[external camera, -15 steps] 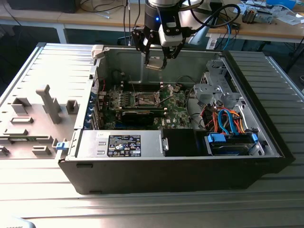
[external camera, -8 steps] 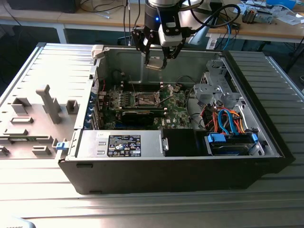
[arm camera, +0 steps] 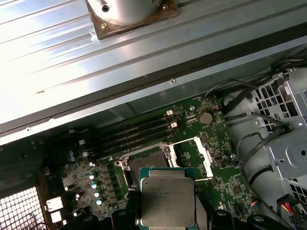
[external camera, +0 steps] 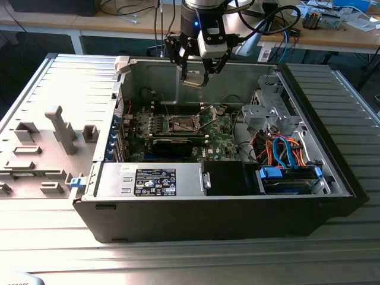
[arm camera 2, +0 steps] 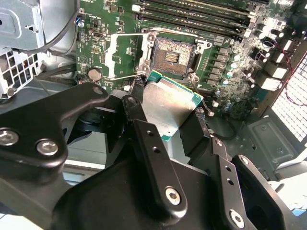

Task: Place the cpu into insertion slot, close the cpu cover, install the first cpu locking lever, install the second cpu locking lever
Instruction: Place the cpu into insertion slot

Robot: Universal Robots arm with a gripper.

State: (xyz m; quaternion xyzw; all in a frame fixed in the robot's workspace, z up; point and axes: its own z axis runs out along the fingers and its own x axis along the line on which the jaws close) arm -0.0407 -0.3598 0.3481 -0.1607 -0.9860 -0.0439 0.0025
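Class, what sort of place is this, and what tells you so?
Probably a robotics or electronics lab: an open computer case on a metal table, a tool holding a cpu, cluttered workbenches behind.

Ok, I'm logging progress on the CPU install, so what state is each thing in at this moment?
gripper: shut on the cpu, above the motherboard.
cpu: held between the fingers, metal top showing, not yet in the insertion slot.
insertion slot: empty and uncovered.
cpu cover: swung open, off the slot.
computer case: lying open, inside exposed.
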